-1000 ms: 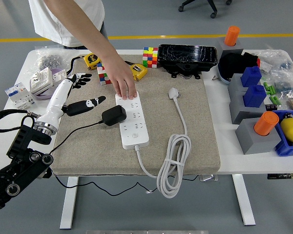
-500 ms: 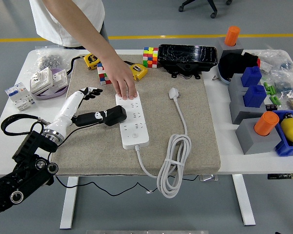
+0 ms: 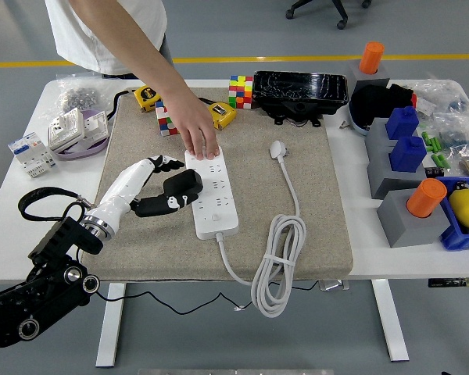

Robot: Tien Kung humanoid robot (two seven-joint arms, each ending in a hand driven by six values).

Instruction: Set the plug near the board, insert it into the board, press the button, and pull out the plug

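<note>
The black plug [image 3: 182, 184] is held in the left hand [image 3: 158, 187], thumb below and fingers curled over it, just at the left edge of the white board [image 3: 213, 194]. It is kept at 9 o'clock of the board, touching or nearly touching it; not yet seated in a socket, as judged. The board's far end, at 12 o'clock, is pressed down by a person's hand [image 3: 197, 134], probably so the strip is not shoved when the plug is pushed in. The board's own cord [image 3: 277, 262] is coiled at 5 o'clock, clear of the work. The button [image 3: 215, 219] sits near the board's near end, untouched. The right hand is not seen.
</note>
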